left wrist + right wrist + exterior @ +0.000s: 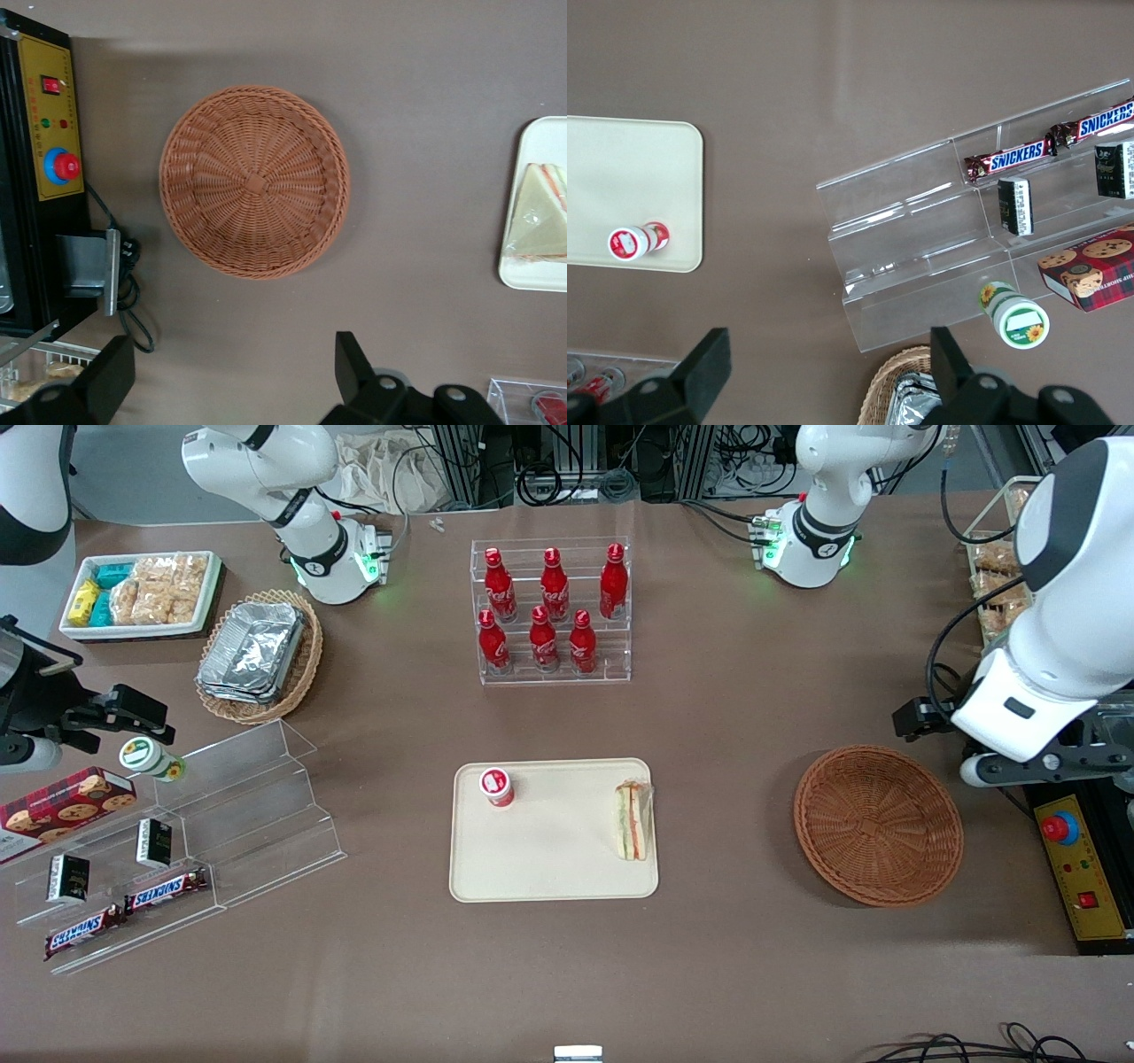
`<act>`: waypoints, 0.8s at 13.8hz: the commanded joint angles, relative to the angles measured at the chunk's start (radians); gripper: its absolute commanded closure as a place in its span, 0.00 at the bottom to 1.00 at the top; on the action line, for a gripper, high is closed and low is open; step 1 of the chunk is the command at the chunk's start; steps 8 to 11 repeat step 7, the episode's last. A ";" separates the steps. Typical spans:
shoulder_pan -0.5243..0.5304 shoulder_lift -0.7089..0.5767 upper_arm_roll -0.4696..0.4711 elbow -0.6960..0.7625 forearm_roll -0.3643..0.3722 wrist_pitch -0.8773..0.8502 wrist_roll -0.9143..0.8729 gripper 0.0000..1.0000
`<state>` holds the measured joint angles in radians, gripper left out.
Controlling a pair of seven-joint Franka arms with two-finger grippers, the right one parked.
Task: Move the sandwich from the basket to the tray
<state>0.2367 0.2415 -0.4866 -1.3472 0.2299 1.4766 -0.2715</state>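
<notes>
The sandwich (633, 821), a wrapped triangular wedge, lies on the cream tray (549, 872) at the edge nearest the basket. It also shows in the left wrist view (539, 215) on the tray (532, 279). The reddish-brown wicker basket (877, 824) is empty, and its bare woven bottom shows in the left wrist view (254, 181). My left gripper (926, 719) hangs above the table beside the basket, a little farther from the front camera and toward the working arm's end. In the left wrist view the gripper (230, 376) is open and empty, fingers (354, 363) wide apart.
A small red-capped bottle (497, 786) stands on the tray. A rack of red cola bottles (554, 611) stands farther back. A control box with a red button (1076, 868) lies beside the basket. A clear stepped shelf with snacks (177, 841) lies toward the parked arm's end.
</notes>
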 commanded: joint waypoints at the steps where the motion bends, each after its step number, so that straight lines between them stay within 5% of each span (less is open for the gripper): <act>1: -0.083 -0.066 0.185 -0.026 -0.072 -0.022 0.125 0.00; 4: -0.216 -0.108 0.439 -0.041 -0.153 -0.035 0.238 0.00; 11: -0.264 -0.103 0.482 -0.044 -0.153 -0.032 0.229 0.00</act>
